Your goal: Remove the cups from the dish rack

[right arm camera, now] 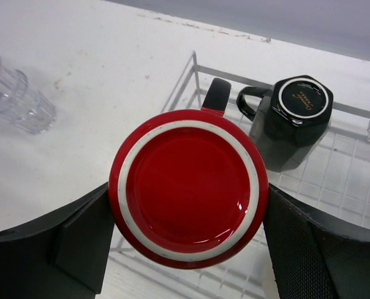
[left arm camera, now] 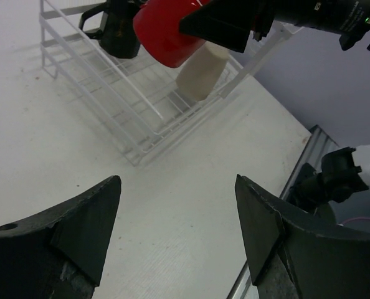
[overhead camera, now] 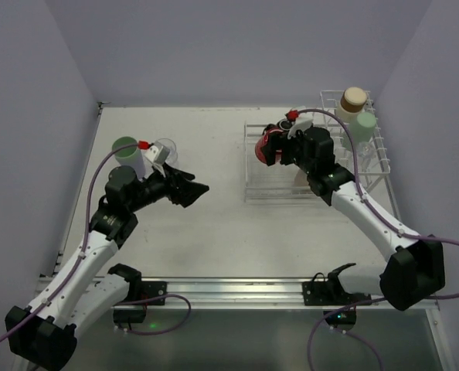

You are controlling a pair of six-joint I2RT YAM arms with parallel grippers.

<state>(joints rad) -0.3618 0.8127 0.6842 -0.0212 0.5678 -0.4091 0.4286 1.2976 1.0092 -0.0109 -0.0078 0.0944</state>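
My right gripper [overhead camera: 273, 147] [right arm camera: 188, 200] is shut on the red mug [overhead camera: 268, 141] [right arm camera: 188, 187]. It holds the mug base-up above the left part of the white wire dish rack [overhead camera: 266, 190] [right arm camera: 334, 182]. A black-handled mug [right arm camera: 294, 118] stands upside down in the flat basket. A pale cup [overhead camera: 302, 179] [left arm camera: 200, 75] lies in the rack below the arm. A tan-brown cup [overhead camera: 354, 98] and a pale green cup [overhead camera: 363, 127] sit in the upright part. My left gripper [overhead camera: 199, 190] [left arm camera: 177, 187] is open and empty over the table. Behind it stand a lavender tumbler [overhead camera: 127, 157] and a clear glass [overhead camera: 166, 148] [right arm camera: 10, 93].
The rack also shows in the left wrist view [left arm camera: 104, 93], with the red mug [left arm camera: 166, 31] above it. The rail with both arm bases [overhead camera: 237, 290] runs along the near edge. Lilac walls close the table on three sides.
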